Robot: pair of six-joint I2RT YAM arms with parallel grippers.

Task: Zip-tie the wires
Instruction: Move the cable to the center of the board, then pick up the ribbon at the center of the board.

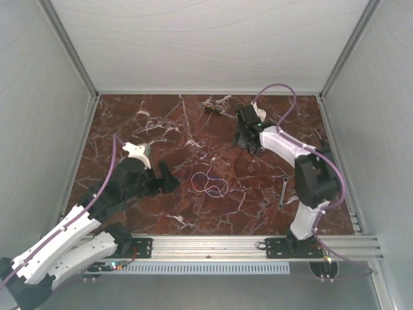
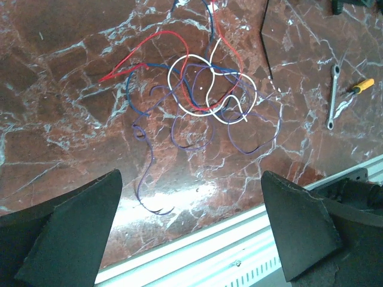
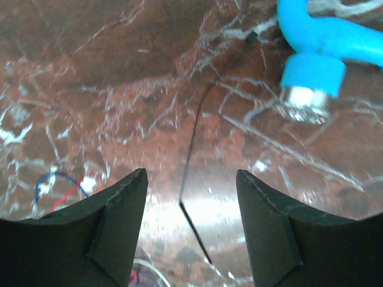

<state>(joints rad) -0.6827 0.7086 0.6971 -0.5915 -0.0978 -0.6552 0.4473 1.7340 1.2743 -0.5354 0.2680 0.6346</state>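
Note:
The wires (image 1: 210,183) lie in a loose tangle of purple, white, red and blue loops on the marble table; the left wrist view shows them (image 2: 206,107) ahead of the fingers. My left gripper (image 1: 169,179) is open and empty just left of them, its jaws wide apart (image 2: 191,173). My right gripper (image 1: 248,141) is open and empty at the back right. In the right wrist view a thin black bent zip tie (image 3: 190,161) lies flat on the table between its jaws (image 3: 191,172). The zip tie also shows in the left wrist view (image 2: 264,42). A wire end (image 3: 55,176) shows at lower left.
A small metal wrench (image 1: 282,192) lies right of the wires, with an orange-handled screwdriver (image 2: 362,86) beside it (image 2: 332,95). A blue-handled tool (image 3: 311,36) lies beyond the right gripper. White walls enclose the table; an aluminium rail (image 1: 213,244) runs along the front edge.

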